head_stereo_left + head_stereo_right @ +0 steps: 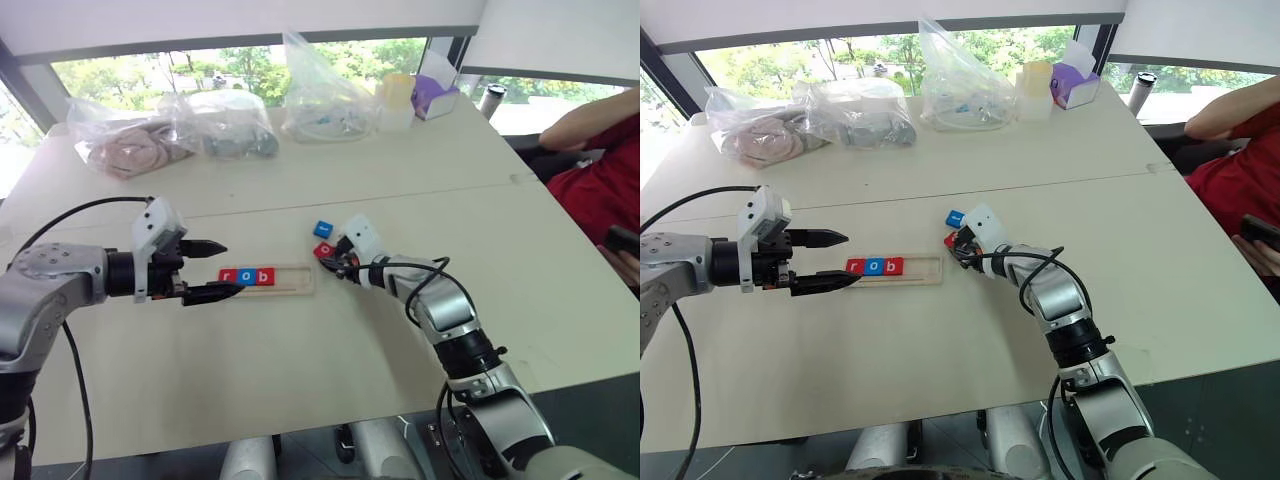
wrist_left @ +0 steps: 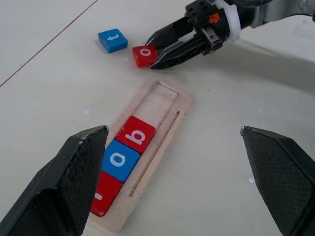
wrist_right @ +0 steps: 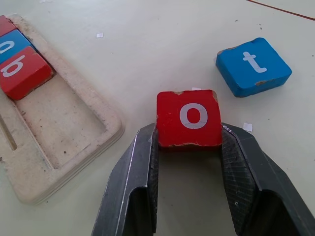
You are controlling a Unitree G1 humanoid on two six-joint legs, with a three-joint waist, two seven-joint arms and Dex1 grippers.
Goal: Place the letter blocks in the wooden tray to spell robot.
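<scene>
So far the long pale wooden tray (image 1: 298,285), centre frame, held r, o, b; the right gripper (image 3: 189,147) clamped the red square "o" block (image 3: 189,118), blue "t" block (image 3: 253,66) waiting beside; left gripper (image 1: 212,270) gaped wide.

You see the tray (image 1: 902,270) mid-table with r, o, b tiles (image 1: 875,266) filling its left part. Left gripper (image 1: 837,259) sits at its left end, fingers apart. Right gripper (image 1: 958,246) is down on a red tile (image 1: 951,240); a blue tile (image 1: 955,217) lies just beyond.
</scene>
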